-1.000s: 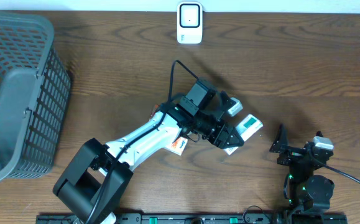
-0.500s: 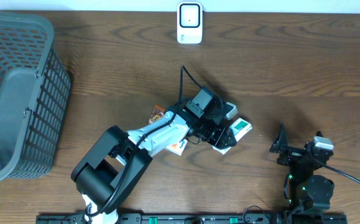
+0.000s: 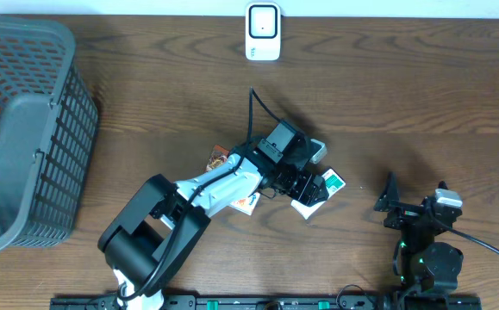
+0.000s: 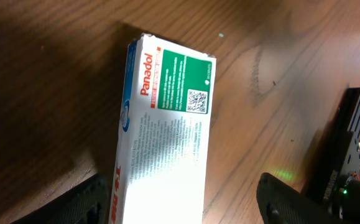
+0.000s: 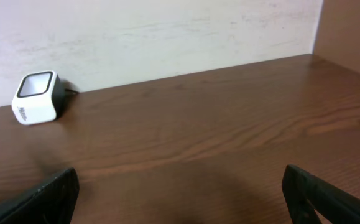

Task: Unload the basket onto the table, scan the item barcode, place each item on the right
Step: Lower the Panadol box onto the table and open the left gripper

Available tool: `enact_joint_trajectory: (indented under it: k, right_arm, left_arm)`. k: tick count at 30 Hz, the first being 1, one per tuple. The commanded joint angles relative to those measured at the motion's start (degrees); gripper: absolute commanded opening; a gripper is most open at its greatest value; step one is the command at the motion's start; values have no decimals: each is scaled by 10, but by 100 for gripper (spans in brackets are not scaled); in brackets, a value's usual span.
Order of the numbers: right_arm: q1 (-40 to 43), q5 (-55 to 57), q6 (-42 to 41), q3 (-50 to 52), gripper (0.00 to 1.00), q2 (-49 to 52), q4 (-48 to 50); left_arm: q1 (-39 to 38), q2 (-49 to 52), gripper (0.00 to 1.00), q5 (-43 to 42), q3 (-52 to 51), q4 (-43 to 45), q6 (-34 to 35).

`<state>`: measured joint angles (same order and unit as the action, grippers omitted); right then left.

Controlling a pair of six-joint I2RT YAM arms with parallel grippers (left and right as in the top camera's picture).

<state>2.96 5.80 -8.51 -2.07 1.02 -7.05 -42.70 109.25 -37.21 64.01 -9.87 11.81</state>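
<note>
Wooden table (image 3: pixel 421 95) carries the Panadol box (image 4: pixel 161 155) flat near centre between the parted, empty fingers of the left gripper (image 3: pixel 305 183), right gripper (image 5: pixel 180 193) wide and empty; pickup judged not yet done, next needing closure, lift and presentation to the far scanner (image 3: pixel 263 31).
</note>
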Motion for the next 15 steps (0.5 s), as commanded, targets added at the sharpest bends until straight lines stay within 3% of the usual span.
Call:
enact_joint_trajectory:
  k: [1,8,12,15]
  right_arm:
    - [0,-1,5,2,99,-2,0]
    - [0,-1,5,2,99,-2,0]
    - [0,-1,5,2,99,-2,0]
    - [0,-1,5,2,99,-2,0]
  left_arm:
    - [1,-40,78,4,26,1,-3]
    - [1,-151,95,4,26,-17,-3]
    - [1,-222,96,7,26,-41,-3]
    - [1,-273,96,78,26,-83,-3]
